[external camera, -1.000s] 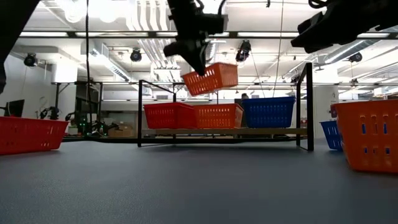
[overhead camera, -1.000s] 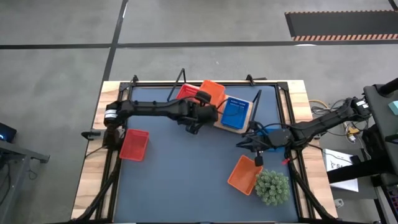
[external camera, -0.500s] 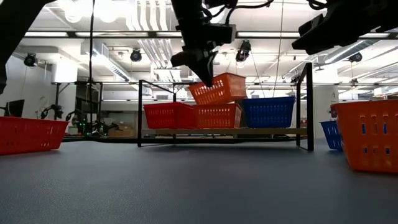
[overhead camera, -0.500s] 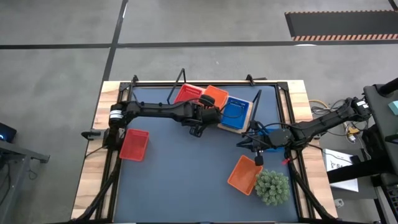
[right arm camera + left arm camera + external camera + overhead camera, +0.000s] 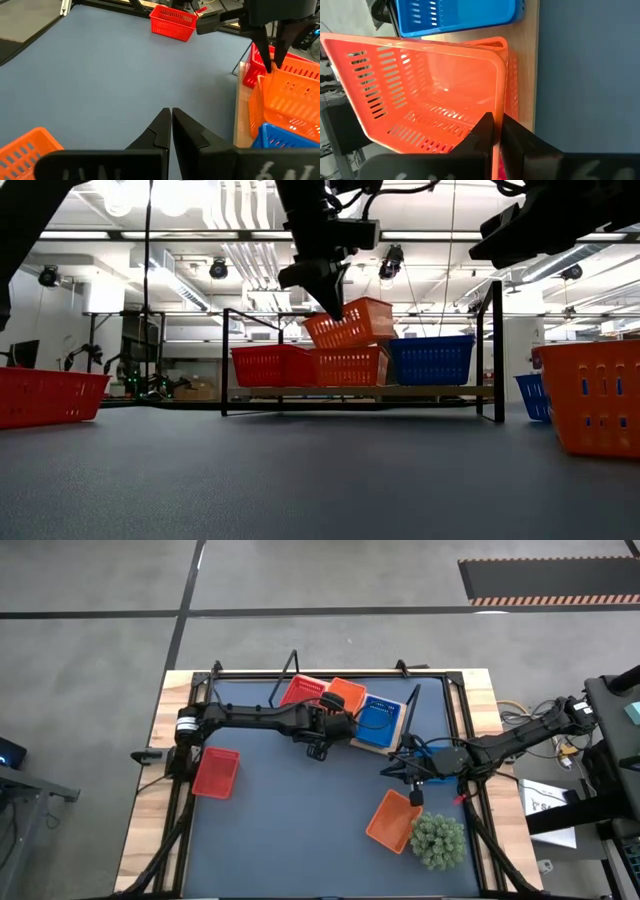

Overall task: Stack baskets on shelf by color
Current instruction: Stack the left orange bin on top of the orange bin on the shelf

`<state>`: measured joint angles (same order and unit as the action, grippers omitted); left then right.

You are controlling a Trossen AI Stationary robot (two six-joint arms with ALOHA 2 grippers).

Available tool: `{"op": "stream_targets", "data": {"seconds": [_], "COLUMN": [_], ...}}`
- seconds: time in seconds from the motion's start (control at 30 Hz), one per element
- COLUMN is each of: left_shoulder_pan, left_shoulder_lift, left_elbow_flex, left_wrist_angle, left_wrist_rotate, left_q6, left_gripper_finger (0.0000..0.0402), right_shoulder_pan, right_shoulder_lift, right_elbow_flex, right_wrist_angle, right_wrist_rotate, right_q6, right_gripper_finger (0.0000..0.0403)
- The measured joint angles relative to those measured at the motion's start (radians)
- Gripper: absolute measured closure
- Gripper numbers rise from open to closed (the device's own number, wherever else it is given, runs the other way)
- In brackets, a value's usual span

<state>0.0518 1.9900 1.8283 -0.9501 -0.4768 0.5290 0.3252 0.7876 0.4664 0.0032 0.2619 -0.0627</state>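
Observation:
My left gripper (image 5: pixel 331 308) is over the middle of the wooden shelf (image 5: pixel 420 391), shut on an orange basket (image 5: pixel 352 322). That basket sits tilted on a second orange basket (image 5: pixel 350 366), which stands on the shelf between a red basket (image 5: pixel 272 366) and a blue basket (image 5: pixel 432 360). In the high view the held orange basket (image 5: pixel 347 695) lies between the red basket (image 5: pixel 303 690) and the blue basket (image 5: pixel 380 718). My right gripper (image 5: pixel 171 119) is shut on nothing, hovering over the table's right part (image 5: pixel 412 773). My left gripper pinches the rim of the orange basket's near wall (image 5: pixel 498 107), one finger inside the basket and one outside. The fingers (image 5: pixel 484 127) slant down from above, from the table's left side. The basket is tilted, its underside (image 5: pixel 345 344) on the orange basket below.
A red basket (image 5: pixel 216 772) lies on the table at the left. An orange basket (image 5: pixel 394 820) and a green spiky plant (image 5: pixel 437 840) stand near the right front corner. Another blue basket (image 5: pixel 530 396) shows at the far right in the low view.
My left gripper has gone down toward the shelf with the orange basket. The basket hung clear above the shelf's baskets a second ago; now it sits tilted on the orange basket there. It has kept still for the last half second.

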Motion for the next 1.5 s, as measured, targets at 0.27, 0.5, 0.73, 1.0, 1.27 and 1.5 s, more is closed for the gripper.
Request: {"op": "stream_targets", "data": {"seconds": [0.27, 0.5, 0.73, 1.0, 1.27, 1.5], "left_shoulder_pan": [0.001, 0.003, 0.007, 0.007, 0.0, 0.035], "left_shoulder_lift": [0.0, 0.0, 0.0, 0.0, -0.042, -0.111], "left_elbow_flex": [-0.002, -0.002, -0.002, 0.001, 0.015, -0.019], "left_wrist_angle": [0.008, 0.016, 0.072, 0.041, 0.03, 0.263], "left_wrist_rotate": [0.0, 0.001, 0.001, 0.001, 0.001, 0.181], "left_q6": [0.0, -0.001, 0.0, 0.0, 0.009, 0.009], "left_gripper_finger": [0.0401, 0.0382, 0.0355, 0.0349, 0.0349, 0.0355], "right_shoulder_pan": [0.0, 0.0, 0.0, 0.0, 0.0, 0.0], "right_shoulder_lift": [0.0, 0.0, 0.0, 0.0, 0.0, 0.0], "right_elbow_flex": [0.0, 0.0, 0.0, 0.0, 0.0, -0.001], "right_wrist_angle": [0.0, -0.003, -0.006, -0.006, -0.007, -0.006], "right_wrist_rotate": [0.0, 0.0, 0.0, 0.0, 0.0, 0.0], "right_q6": [0.003, 0.013, 0.013, 0.011, 0.011, 0.006], "right_gripper_finger": [0.0394, 0.0394, 0.0394, 0.0394, 0.0394, 0.0394]}}
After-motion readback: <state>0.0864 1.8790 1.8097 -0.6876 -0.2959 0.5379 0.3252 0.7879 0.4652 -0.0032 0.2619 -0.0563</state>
